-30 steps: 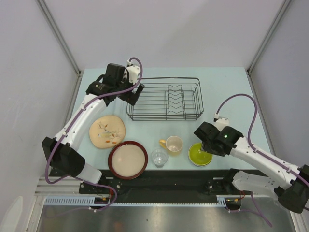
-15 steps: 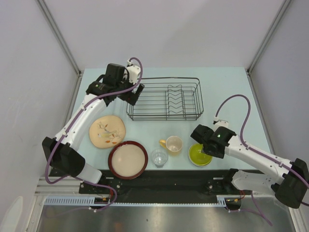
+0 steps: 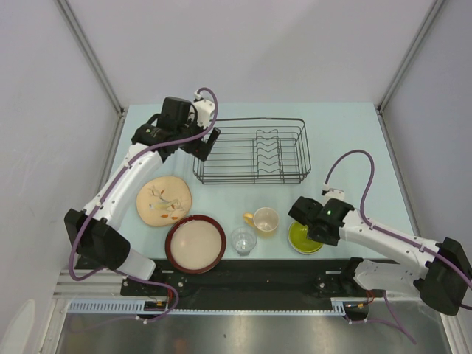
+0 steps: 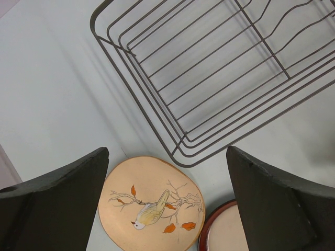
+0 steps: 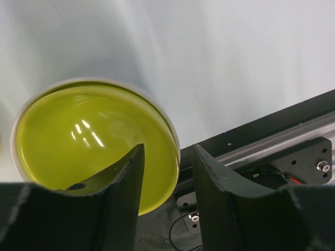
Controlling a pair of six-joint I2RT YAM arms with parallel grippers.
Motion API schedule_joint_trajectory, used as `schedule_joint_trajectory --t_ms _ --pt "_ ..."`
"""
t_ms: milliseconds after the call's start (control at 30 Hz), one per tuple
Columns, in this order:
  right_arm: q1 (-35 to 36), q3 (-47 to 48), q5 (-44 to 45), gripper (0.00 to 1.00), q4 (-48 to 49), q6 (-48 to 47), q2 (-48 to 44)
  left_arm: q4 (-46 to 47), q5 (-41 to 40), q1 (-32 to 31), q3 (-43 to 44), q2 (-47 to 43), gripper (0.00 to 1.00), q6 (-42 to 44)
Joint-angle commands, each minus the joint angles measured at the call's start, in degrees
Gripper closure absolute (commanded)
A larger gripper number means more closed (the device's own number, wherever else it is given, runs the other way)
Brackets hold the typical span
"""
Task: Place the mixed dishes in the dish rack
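One dish rack [image 3: 251, 155], five dishes [image 3: 164, 200] spaced at its 6 o'clock. Left gripper [image 4: 167, 151] agape, empty; right gripper [image 5: 167, 149] part-open astride lime green bowl [image 5: 89, 130] rim.

bright, even, diffuse overhead light; faint soft shadows of the dish rack [image 4: 184, 151] wires on the pale table [image 4: 47, 94]; white glare streaks inside the lime green bowl [image 5: 89, 136]; close fingers [image 5: 225, 209] dark, slightly soft; top view sharp.
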Motion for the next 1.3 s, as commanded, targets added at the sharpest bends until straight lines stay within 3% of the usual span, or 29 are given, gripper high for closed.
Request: schedule_joint_trajectory --t_ms 0,167,433,567,900,1267 --pt "0.39 -0.18 1.77 0.57 1.28 2.22 -0.03 0.46 -0.16 -0.37 0.52 -1.09 0.0 0.37" --pt "0.39 -0.26 2.03 0.73 1.37 2.39 -0.03 0.98 -0.43 -0.37 -0.18 -1.36 0.0 0.81" --pt "0.39 -0.26 1.95 0.84 1.46 2.39 -0.21 1.6 -0.43 -0.37 -1.24 -1.8 0.0 0.9" --pt "0.39 -0.17 1.16 1.0 1.99 2.13 -2.05 1.69 -0.43 -0.37 -1.59 -1.89 0.0 0.99" --pt "1.27 4.56 3.0 1.0 3.65 -3.31 -10.22 1.69 -0.34 -0.37 -1.24 -1.62 0.0 1.07" --pt "1.18 16.86 10.46 1.0 2.16 -12.45 -9.62 1.6 -0.43 -0.46 -0.89 -1.36 0.0 0.81"
